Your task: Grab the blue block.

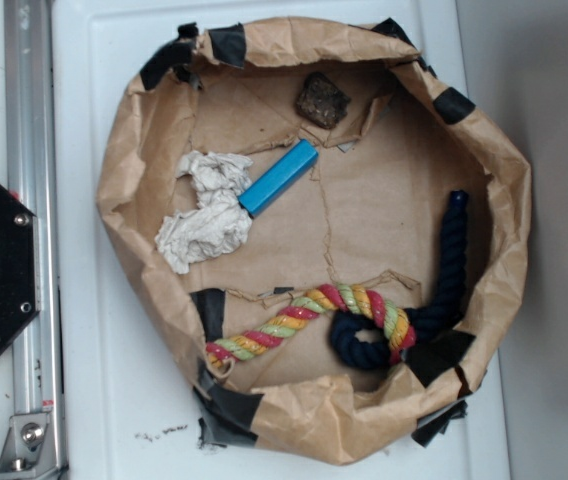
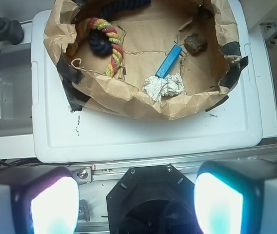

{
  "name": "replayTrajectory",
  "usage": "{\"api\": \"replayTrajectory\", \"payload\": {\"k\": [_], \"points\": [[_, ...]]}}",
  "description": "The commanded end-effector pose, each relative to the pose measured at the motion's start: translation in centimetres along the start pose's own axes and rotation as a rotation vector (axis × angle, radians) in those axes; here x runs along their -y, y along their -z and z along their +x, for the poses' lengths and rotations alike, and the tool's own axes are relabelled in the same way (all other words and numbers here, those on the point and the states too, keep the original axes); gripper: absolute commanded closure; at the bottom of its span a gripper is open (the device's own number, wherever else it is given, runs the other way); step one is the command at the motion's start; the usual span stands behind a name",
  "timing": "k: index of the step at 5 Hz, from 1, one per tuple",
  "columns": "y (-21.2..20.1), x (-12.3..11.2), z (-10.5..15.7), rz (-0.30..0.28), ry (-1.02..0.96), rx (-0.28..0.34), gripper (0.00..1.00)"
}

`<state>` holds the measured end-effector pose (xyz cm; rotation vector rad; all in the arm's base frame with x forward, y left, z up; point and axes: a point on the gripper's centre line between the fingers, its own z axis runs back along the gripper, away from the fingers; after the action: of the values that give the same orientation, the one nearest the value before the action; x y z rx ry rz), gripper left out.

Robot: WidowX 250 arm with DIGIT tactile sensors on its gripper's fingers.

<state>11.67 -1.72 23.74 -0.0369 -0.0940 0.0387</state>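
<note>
End effector (image 2: 136,204) is spread wide and empty, well short of the paper bowl (image 1: 124,170). Blue block (image 1: 278,178) lies mid-bowl, touching the white rag (image 1: 207,212). I'd grip across its slim sides, avoiding the rag.

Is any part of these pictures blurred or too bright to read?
Wrist view: the gripper fingers are close, blurred and glowing white-cyan; the blue block stays sharp. Exterior view: even, soft light, no strong glare, the blue block clear.
</note>
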Motion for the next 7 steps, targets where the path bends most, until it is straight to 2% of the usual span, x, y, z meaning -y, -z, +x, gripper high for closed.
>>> {"api": "replayTrajectory", "payload": {"k": [1, 2, 3, 4, 5, 6, 7], "points": [[0.0, 0.0, 0.0, 0.000, 0.000, 0.000, 0.00], [4.8, -1.0, 4.6, 0.021, -0.242, 0.015, 0.00], [9.1, -1.5, 9.2, -0.046, -0.368, 0.020, 0.00], [12.4, -3.0, 12.5, -0.071, -0.443, 0.001, 0.00], [15.7, -5.0, 13.2, -0.024, -0.492, -0.035, 0.00], [18.2, -6.8, 13.0, -0.038, -0.482, -0.065, 0.00], [20.3, -7.3, 13.1, -0.071, -0.473, -0.149, 0.00]]}}
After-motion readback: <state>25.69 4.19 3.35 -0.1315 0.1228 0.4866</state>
